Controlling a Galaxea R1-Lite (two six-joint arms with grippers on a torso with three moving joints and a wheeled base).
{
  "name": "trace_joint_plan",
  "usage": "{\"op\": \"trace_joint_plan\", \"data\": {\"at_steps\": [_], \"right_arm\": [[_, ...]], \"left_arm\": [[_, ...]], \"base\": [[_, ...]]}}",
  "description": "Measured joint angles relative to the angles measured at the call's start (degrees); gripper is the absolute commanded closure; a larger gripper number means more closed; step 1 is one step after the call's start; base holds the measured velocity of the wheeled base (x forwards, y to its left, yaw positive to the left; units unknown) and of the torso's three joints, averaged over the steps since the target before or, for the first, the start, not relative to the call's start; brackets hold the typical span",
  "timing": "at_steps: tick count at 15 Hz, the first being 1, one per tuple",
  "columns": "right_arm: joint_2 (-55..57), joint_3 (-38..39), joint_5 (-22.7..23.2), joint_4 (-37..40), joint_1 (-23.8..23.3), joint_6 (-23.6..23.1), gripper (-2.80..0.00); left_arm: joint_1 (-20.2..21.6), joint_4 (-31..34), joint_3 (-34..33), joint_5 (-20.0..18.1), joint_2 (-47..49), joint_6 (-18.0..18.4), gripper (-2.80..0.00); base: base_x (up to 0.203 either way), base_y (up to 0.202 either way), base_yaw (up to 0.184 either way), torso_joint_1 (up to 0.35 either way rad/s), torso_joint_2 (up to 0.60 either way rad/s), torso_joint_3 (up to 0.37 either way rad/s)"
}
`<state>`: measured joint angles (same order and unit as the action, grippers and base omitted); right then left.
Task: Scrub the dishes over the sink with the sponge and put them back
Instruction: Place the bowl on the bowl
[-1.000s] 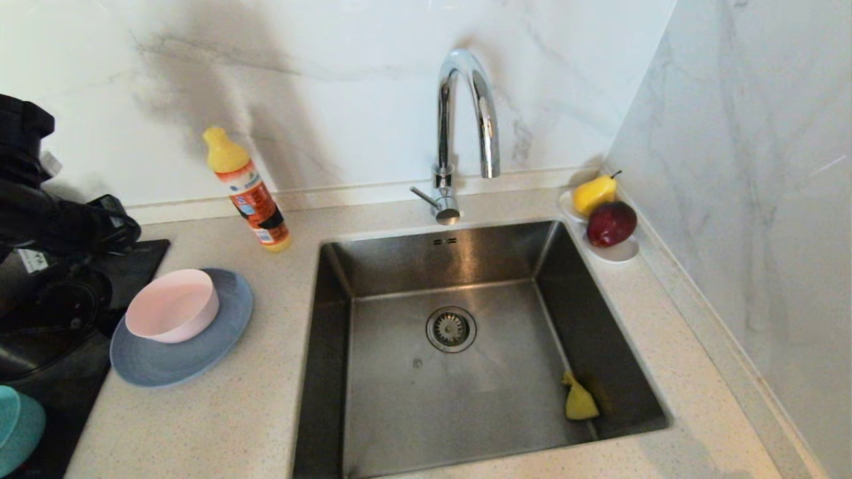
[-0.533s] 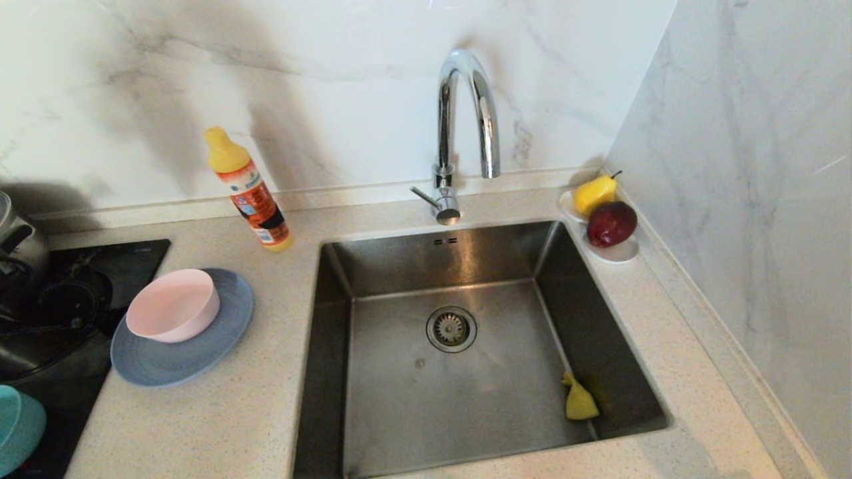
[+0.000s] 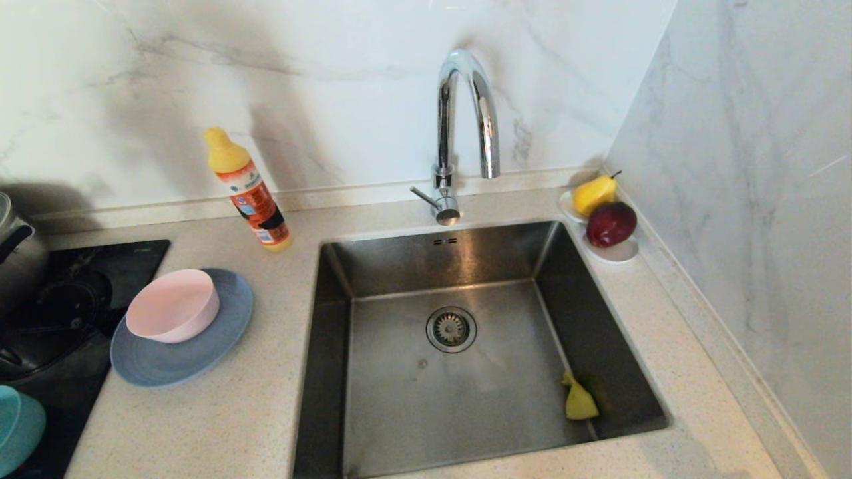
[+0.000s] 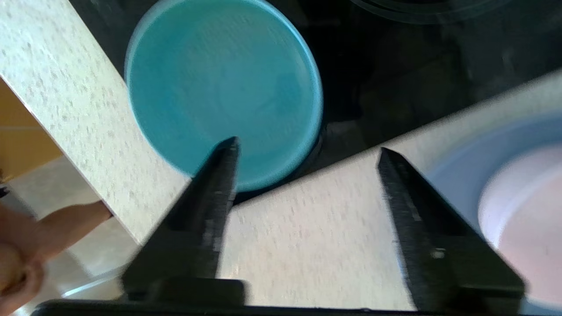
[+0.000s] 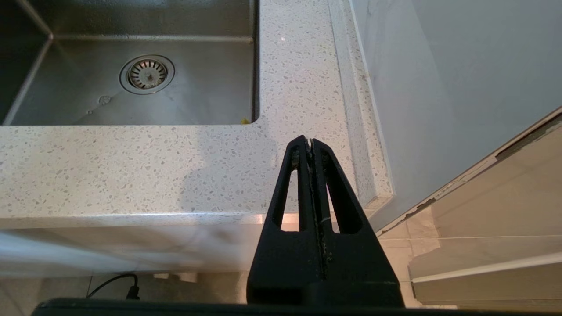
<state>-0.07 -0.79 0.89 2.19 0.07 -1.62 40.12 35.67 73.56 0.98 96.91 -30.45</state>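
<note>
A pale pink bowl point(image 3: 173, 305) sits on the grey-blue plate point(image 3: 166, 359) on the counter left of the steel sink point(image 3: 459, 352). The teal bowl point(image 3: 18, 429) rests on the black hob at the far left edge. The yellow sponge point(image 3: 579, 399) lies in the sink's near right corner. My left gripper point(image 4: 307, 151) is open and empty above the counter, with the teal bowl point(image 4: 224, 90) under one fingertip and the plate point(image 4: 478, 153) with the pink bowl point(image 4: 527, 219) beside the other. It is out of the head view. My right gripper point(image 5: 311, 142) is shut and empty over the counter's front edge, right of the sink point(image 5: 145, 74).
A chrome arched tap point(image 3: 462, 126) stands behind the sink. An orange detergent bottle point(image 3: 249, 193) leans on the counter near the backsplash. A pear point(image 3: 594, 193) and a dark red fruit point(image 3: 610, 223) rest on white dishes at the back right. A pot point(image 3: 16, 253) stands on the hob.
The left arm has left the head view's left edge, uncovering the pot and hob. Bowls, plate and sponge have not moved.
</note>
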Motion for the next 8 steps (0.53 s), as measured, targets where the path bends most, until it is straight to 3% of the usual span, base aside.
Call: {"op": "trace_joint_plan", "data": {"at_steps": [8], "right_arm": [[0.0,0.0,0.0,0.0,0.0,0.0,0.0]], "left_arm": [[2.3,-12.2,-8.5,-2.8,2.9,0.5,-2.8]], "base": [[0.0,0.0,0.0,0.0,0.0,0.0]]}}
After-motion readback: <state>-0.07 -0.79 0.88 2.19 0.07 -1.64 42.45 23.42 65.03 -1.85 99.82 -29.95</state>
